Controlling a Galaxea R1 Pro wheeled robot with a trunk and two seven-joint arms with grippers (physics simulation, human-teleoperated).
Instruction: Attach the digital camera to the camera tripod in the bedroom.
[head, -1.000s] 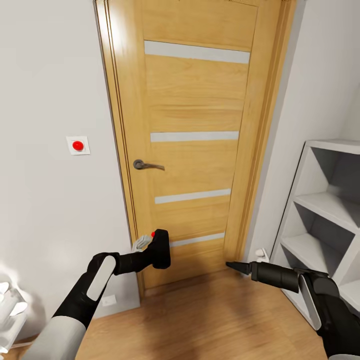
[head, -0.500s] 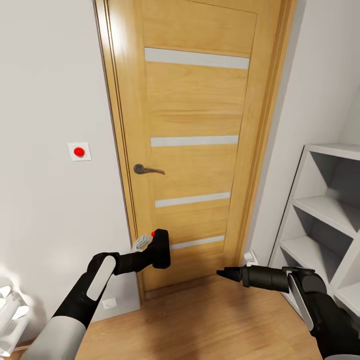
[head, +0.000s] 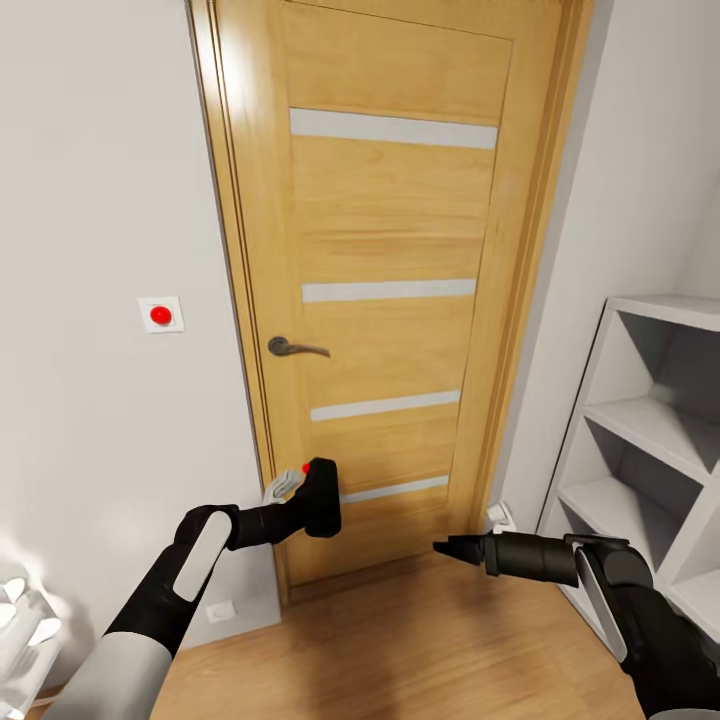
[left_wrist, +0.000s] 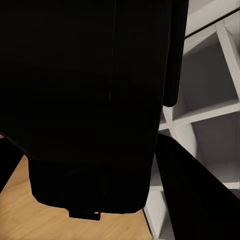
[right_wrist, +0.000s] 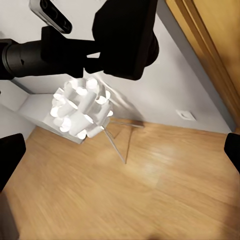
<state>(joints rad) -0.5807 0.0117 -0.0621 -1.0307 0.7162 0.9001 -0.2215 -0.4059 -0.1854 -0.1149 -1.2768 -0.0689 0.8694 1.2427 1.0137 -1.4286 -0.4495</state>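
The digital camera (head: 322, 497), small, black and boxy with a red button on top, is held in front of the lower part of the door. My left gripper (head: 300, 502) is shut on it from the left. In the left wrist view the camera's black body (left_wrist: 90, 100) is very close. The right wrist view looks across at the camera (right_wrist: 125, 37) and the left arm. My right gripper (head: 447, 547) reaches forward low at the right, apart from the camera. Its fingertips (right_wrist: 10, 155) stand wide apart with nothing between them. The camera tripod is out of view.
A closed oak door (head: 390, 250) with a dark lever handle (head: 292, 347) stands straight ahead. A white cube shelf (head: 650, 440) is at the right. A red wall button (head: 160, 315) is left of the door. A white petal-shaped lamp (right_wrist: 80, 107) stands on the wood floor (head: 420, 640) at the left.
My right gripper has moved a little left and down. The head view has tilted up slightly, so the door sits lower in the picture. The left arm still holds the camera in the same place.
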